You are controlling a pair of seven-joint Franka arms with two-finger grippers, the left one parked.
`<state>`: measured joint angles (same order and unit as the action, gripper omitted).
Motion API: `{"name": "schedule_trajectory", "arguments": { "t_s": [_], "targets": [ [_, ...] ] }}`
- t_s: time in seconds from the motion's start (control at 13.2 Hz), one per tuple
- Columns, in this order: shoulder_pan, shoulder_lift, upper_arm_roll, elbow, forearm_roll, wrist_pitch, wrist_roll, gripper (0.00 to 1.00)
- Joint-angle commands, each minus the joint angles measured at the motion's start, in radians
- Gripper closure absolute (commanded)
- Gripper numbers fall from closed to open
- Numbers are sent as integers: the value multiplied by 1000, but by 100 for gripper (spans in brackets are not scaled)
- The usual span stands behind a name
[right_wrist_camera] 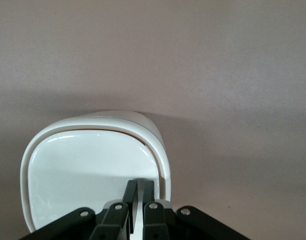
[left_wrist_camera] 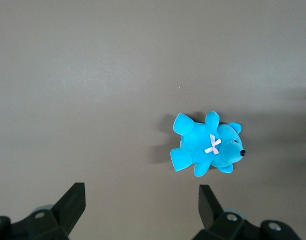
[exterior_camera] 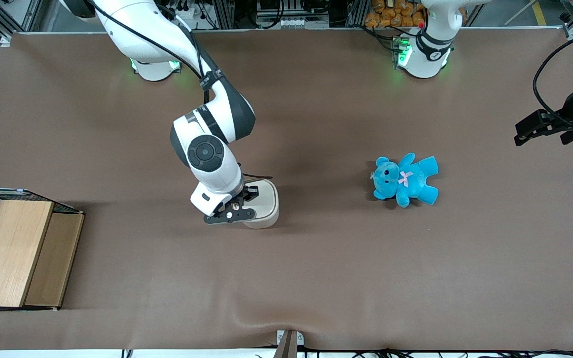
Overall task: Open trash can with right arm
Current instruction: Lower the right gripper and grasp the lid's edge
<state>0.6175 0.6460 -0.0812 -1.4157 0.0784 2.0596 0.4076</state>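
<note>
The cream-white trash can [right_wrist_camera: 93,165] stands upright mid-table [exterior_camera: 316,278], lid flat and facing up, no lettering readable on it, with the right arm [exterior_camera: 207,149] over it and the hand [right_wrist_camera: 138,192] pinched closed above the lid, the blue teddy [exterior_camera: 405,180] well apart toward the parked arm's end.

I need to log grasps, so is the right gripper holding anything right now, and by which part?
Nothing is held. The gripper is over the trash can with its fingers pressed together above the closed lid, nothing between them.
</note>
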Motion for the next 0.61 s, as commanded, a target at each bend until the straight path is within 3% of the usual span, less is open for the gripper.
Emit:
{"name": "schedule_trajectory", "arguments": {
  "t_s": [0.0, 0.53],
  "targets": [
    [11, 26, -11, 24, 11, -1, 7, 88],
    [15, 43, -11, 21, 12, 36, 5, 84]
  ]
}}
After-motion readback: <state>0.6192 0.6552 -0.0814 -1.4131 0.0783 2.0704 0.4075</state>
